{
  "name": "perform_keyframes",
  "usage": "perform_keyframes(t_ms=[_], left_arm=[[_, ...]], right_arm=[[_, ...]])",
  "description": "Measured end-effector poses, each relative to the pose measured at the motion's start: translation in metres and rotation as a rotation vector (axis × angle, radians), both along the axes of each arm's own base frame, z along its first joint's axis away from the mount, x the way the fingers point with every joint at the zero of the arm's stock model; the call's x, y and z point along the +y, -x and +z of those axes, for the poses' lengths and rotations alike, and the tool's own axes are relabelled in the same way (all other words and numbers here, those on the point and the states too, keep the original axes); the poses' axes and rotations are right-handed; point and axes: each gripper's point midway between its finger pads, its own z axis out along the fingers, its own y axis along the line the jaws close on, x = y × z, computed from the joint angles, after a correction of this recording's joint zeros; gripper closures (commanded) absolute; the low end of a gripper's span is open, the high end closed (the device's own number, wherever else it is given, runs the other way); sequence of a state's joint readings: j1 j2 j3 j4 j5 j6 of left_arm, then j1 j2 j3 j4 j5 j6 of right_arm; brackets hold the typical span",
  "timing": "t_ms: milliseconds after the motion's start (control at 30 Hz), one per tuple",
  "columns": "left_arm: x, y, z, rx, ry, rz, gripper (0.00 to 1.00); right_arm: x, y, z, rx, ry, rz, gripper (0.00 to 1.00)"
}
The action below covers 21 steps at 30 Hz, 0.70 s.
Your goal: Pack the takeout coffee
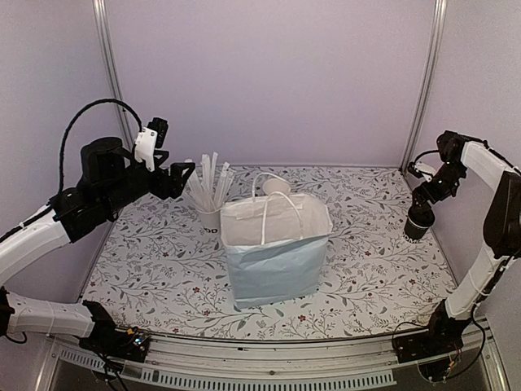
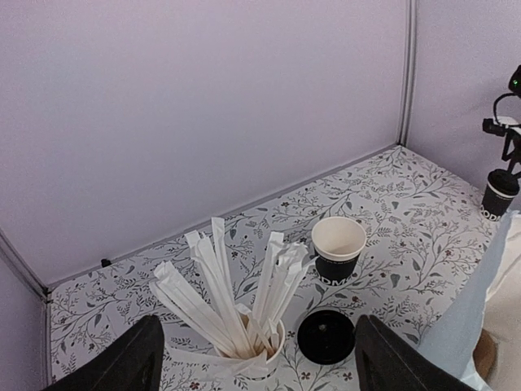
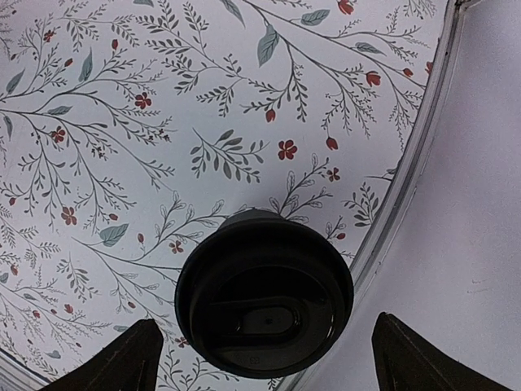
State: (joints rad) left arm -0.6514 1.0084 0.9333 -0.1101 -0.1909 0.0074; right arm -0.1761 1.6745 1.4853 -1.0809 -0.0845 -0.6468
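**A:** What does the overhead view give that the wrist views lack?

**B:** Both arms at once. The left arm is raised over the back-left corner. The right arm reaches down at the right edge, over the lidded black cup. The pale blue paper bag stands open and upright mid-surface, white handles up. Only the cream rim of the open black cup peeks out behind it.

**A:** And the left wrist view?

**B:** It shows what the bag hides. The open black cup stands upright and well behind the bag, cream inside, white lettering on its side. A flat black lid lies just in front of that cup. The white cup of wrapped straws is beside the lid. The left jaws are wide apart with nothing between them.

**A:** The right wrist view?

**B:** It looks straight down on the lidded cup, and the sip slot in its lid is plain. That cup stands close to the surface's right edge, by the wall. The right jaws are spread to either side of it, with a gap showing on both sides.

**A:** The surface and the room?

**B:** The surface is pale, printed with grey leafy sprigs and small red flowers. Plain lilac walls enclose it, with metal posts in the back corners and a metal rail along the near edge
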Motion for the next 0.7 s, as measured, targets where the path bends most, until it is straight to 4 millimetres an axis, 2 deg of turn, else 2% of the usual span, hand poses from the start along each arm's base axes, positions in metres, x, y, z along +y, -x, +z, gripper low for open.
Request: perform_keyframes(t_ms=[267, 700], left_arm=[[0.0, 0.0, 0.0, 0.001, 0.0, 0.0, 0.17], [0.0, 0.0, 0.0, 0.001, 0.002, -0.006, 0.17]], right_arm=[[0.0, -0.001, -0.016, 0.059, -0.013, -0.008, 0.07], [0.0, 0.007, -0.023, 0.109, -0.022, -0.027, 0.16]])
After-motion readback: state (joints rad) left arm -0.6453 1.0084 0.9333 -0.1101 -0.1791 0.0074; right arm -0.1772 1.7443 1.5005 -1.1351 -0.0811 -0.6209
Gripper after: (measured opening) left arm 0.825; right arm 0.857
